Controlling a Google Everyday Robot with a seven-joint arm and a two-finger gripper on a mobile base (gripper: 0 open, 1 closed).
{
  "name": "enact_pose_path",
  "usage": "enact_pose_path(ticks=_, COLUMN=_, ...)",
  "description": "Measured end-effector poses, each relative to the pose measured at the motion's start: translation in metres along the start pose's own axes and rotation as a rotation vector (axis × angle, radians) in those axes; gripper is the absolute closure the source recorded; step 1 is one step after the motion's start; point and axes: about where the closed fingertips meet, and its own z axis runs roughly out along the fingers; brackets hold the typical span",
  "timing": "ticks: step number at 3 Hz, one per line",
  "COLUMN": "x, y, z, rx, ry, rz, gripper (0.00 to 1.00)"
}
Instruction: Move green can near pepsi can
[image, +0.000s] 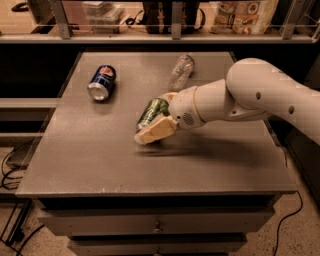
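The green can (152, 111) lies tilted near the middle of the grey table (100, 165), between the tan fingers (156, 131) of my gripper (149, 121). The gripper reaches in from the right on a white arm and is closing on the can, with one finger in front of it and the other behind it. The pepsi can (102, 82), dark blue with a round logo, lies on its side at the back left of the table. It is well apart from the green can, up and to the left of it.
A clear plastic bottle (180, 71) lies on its side at the back of the table, just behind the gripper. A shelf (150, 36) with bags and boxes runs along the far edge. Drawers sit below the table front.
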Motion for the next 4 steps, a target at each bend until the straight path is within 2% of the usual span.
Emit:
enact_pose_path(ticks=2, x=-0.056, y=-0.02, z=-0.004, rx=0.038, ry=-0.053, rz=-0.058, gripper=0.87)
enact_pose_path(ticks=3, x=-0.083, y=-0.047, z=0.007, rx=0.049, ry=-0.092, rz=-0.058, gripper=1.0)
enact_pose_path(ticks=4, x=-0.101, y=-0.074, z=0.031, rx=0.055, ry=-0.111, rz=-0.031, gripper=1.0)
